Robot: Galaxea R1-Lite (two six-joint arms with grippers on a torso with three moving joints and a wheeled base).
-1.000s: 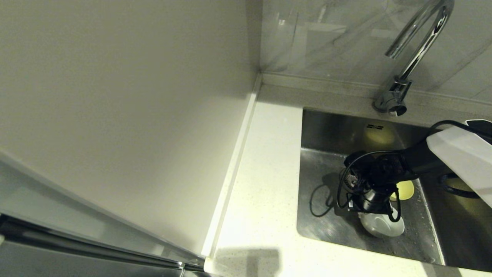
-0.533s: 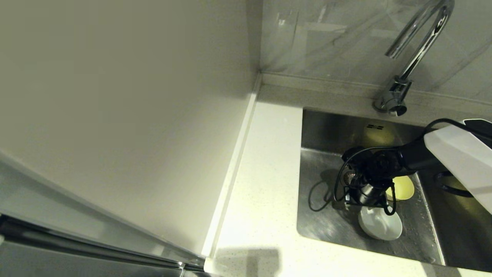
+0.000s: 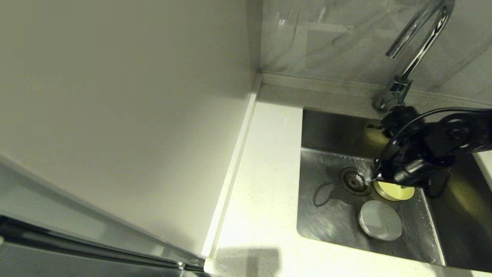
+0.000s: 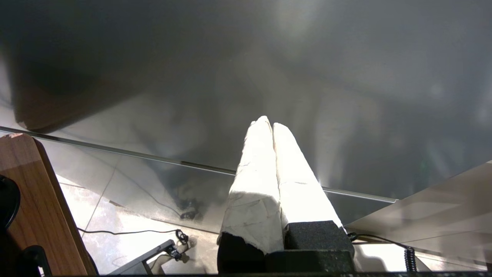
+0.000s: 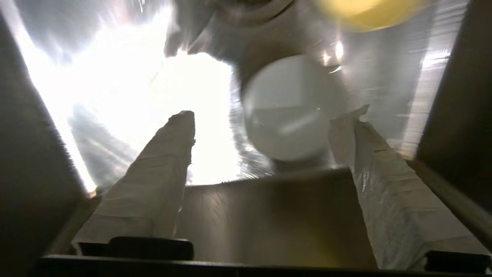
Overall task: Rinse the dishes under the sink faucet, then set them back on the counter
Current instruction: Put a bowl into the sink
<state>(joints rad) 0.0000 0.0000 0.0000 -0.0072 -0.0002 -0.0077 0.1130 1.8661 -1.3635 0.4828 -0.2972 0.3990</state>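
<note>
White counter [image 3: 265,161] lies left of the sink [image 3: 326,215], with its drain [image 3: 354,180]. A white bowl [image 3: 380,220] and yellow bowl [image 3: 396,191] sit inside. Above the yellow one the right gripper [image 5: 265,115] gapes wide, empty. Left gripper [image 4: 268,125]: parked, fingers pressed together.

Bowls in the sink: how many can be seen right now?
2. A white bowl lies on the sink floor nearest the front wall; a yellow bowl sits just behind it, beside the drain, partly under the right gripper.
</note>
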